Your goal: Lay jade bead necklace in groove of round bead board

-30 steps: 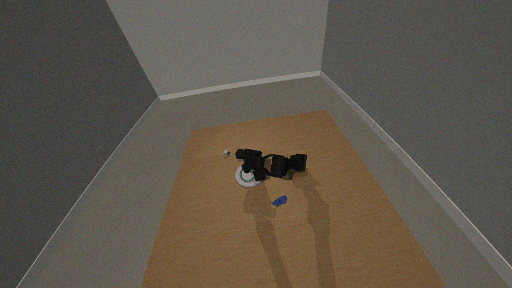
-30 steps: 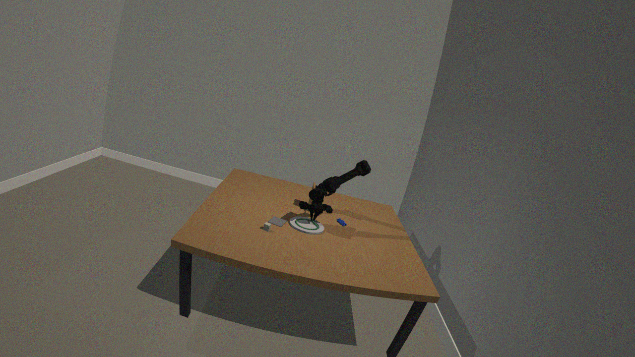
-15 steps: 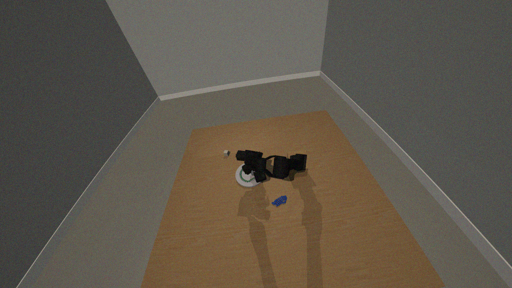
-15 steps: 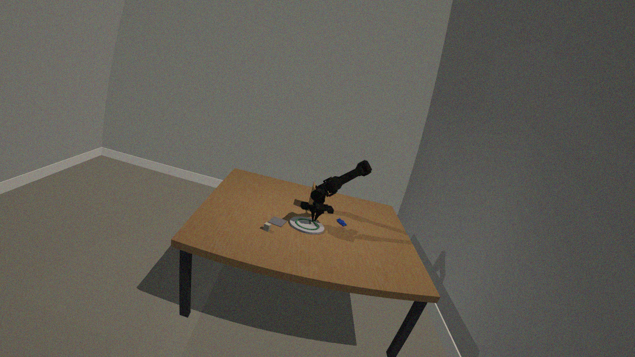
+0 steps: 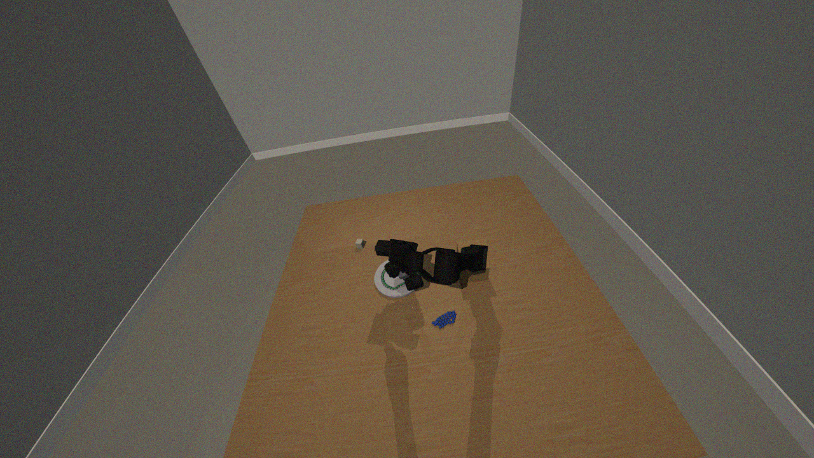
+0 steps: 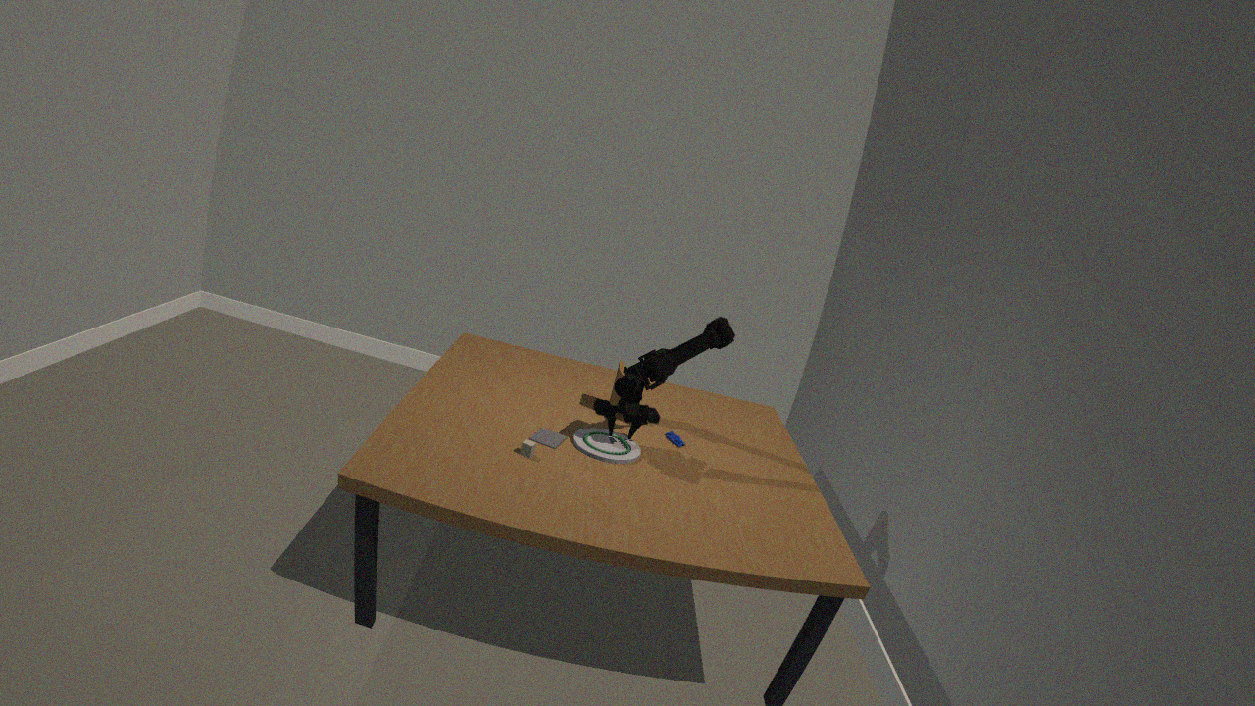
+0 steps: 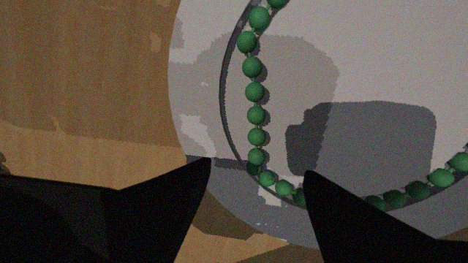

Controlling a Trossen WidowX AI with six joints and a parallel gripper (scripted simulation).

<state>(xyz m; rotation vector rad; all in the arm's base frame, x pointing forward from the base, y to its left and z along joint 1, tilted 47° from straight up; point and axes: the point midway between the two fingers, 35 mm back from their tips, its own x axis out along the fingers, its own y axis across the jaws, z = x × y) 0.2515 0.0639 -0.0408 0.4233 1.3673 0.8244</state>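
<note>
Gripper (image 5: 403,283) (image 6: 621,437) (image 7: 256,171): matt black, both fingers alike. Bead necklace (image 5: 390,286) (image 6: 595,451) (image 7: 256,115), below the gripper: jade green, the beads darker in shadow. Bead board (image 5: 382,289) (image 6: 582,445) (image 7: 395,66), under the necklace: pale grey-white, patched with darker grey shadow; its groove edge (image 7: 222,91) is a dark grey curve. Tabletop (image 5: 341,387) (image 6: 491,491) (image 7: 91,80), around the board: orange-brown with fine streaked wood grain. Bead cluster (image 5: 444,319) (image 6: 675,438), to one side of the gripper: deep blue. Small cube (image 5: 358,243) (image 6: 527,448), on the opposite side: cream.
</note>
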